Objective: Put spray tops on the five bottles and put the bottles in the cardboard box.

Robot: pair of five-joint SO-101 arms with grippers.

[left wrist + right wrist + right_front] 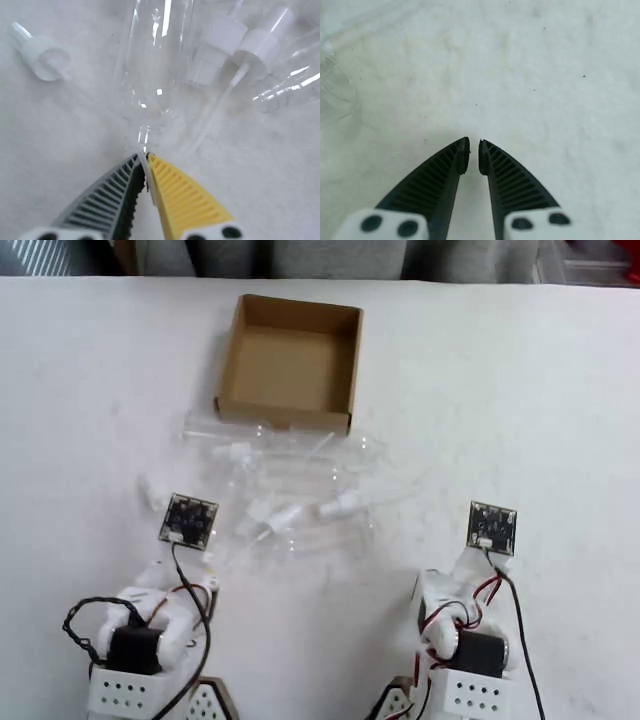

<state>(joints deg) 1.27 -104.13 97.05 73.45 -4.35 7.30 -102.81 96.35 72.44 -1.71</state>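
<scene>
Several clear plastic bottles [300, 480] lie jumbled on the white table in front of the open cardboard box [243, 348]. White spray tops [285, 515] lie among them, and one loose top [150, 488] sits apart on the left. In the left wrist view my left gripper [145, 159] is shut, its tips right at the open neck of a lying clear bottle [152, 65]. A loose spray top [42, 55] lies off to one side, and two more tops [262, 42] with dip tubes lie beyond the bottle. My right gripper [473, 156] is shut over bare table, holding nothing.
The left arm [190, 520] stands at the pile's near-left edge, and the right arm [492, 528] stands well right of the pile. A clear bottle's edge [332, 85] shows in the right wrist view. The box interior holds nothing.
</scene>
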